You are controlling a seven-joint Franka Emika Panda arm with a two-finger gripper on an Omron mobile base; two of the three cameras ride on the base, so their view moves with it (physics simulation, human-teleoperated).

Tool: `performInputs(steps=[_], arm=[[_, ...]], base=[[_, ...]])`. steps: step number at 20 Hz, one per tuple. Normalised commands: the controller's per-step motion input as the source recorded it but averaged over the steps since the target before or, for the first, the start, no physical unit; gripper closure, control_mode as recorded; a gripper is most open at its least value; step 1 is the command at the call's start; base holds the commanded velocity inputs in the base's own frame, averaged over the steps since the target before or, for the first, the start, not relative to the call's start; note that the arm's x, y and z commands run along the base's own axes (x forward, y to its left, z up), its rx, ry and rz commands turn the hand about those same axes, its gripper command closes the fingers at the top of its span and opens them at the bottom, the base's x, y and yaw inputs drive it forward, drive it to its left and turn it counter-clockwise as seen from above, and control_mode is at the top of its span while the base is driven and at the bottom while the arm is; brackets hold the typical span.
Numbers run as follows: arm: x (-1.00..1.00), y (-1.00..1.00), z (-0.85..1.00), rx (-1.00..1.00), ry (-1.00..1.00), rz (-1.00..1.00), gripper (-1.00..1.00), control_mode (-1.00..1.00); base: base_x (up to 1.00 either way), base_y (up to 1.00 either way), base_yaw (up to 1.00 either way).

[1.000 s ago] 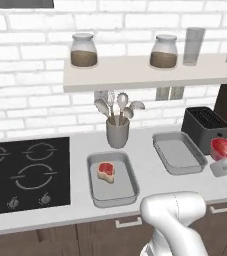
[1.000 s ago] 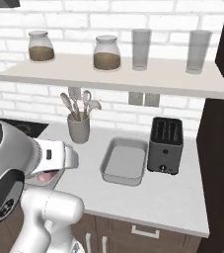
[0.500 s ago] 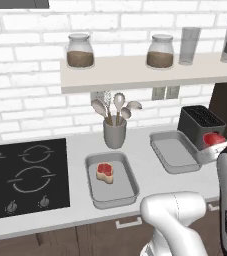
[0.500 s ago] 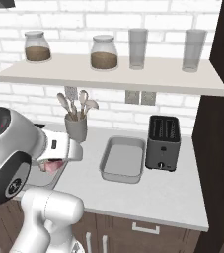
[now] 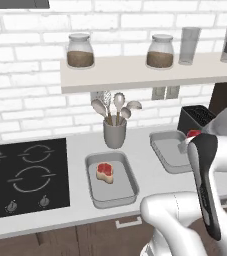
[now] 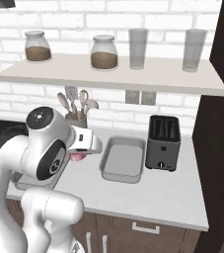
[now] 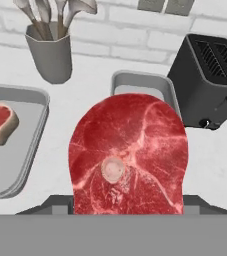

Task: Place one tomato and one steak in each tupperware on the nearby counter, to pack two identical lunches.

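Steak [image 7: 129, 155] clamped in my gripper [image 6: 79, 155] has moved forward toward the empty tupperware [image 6: 123, 159]; second lunch's meat nears delivery.

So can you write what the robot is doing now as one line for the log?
gripper: shut on second steak | left tupperware: one steak inside | right tupperware: nothing visible inside | tomatoes: none packed yet

Black toaster [image 6: 163, 142] beside wall; utensil holder [image 5: 114, 132] behind; jars [image 6: 103, 52], glasses [image 6: 137, 48] on shelf [image 6: 133, 74]; cooktop [image 5: 22, 175] left.
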Motion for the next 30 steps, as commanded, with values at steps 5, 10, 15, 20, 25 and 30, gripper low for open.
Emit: performInputs(steps=[5,10,15,20,25,30], arm=[[0.74,-0.39,-0.44,0.00,0.06,0.01,1.00,-1.00],[0.77,-0.21,-0.46,0.00,0.18,0.01,1.00,-1.00],[0.67,-0.03,-0.47,0.00,0.17,0.08,1.00,-1.00],[0.51,-0.15,-0.27,0.00,0.04,0.14,1.00,-1.00],[0.42,-0.23,-0.47,0.04,0.00,0.12,1.00,-1.00],[0.52,-0.03,-0.53,0.04,0.00,0.03,1.00,-1.00]], base=[[0.00,0.00,0.00],[0.00,0.00,0.00],[0.00,0.00,0.00],[0.00,0.00,0.00],[0.00,0.00,0.00],[0.00,0.00,0.00]])
